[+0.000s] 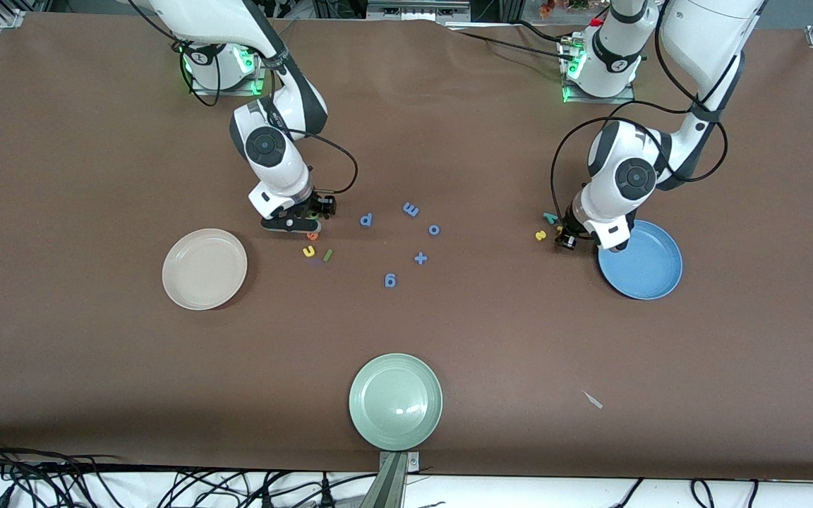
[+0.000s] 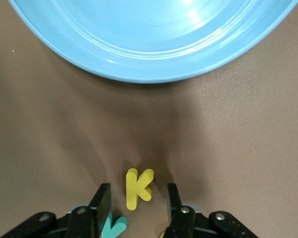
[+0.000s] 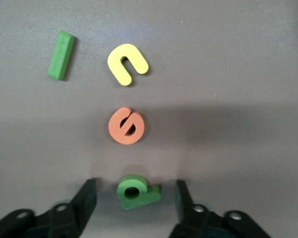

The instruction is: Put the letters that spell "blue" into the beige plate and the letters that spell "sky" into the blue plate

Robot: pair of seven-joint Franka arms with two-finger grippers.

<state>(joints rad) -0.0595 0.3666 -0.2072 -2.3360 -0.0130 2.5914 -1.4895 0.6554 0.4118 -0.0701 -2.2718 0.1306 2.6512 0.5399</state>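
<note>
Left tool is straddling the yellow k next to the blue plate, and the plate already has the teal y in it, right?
Not quite. The blue plate is empty: the left wrist view shows the teal y on the table beside the left tool, which does straddle the yellow k.

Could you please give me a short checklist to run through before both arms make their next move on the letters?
1. Left pincer straddles the yellow k, fingers open on either side, not gripping: ok.
2. Right pincer straddles the green b, fingers apart from it: ok.
3. Neighbours clear of the closing fingers: the orange e lies apart from the b, ok; the teal y lies right against the left pincer's finger, not ok.
4. Blue plate beside the left pincer, holding no letters: ok.
5. Beige plate holding no letters, toward the right arm's end: ok.
6. Yellow u and dark-green l on the table, waiting: ok.
</note>
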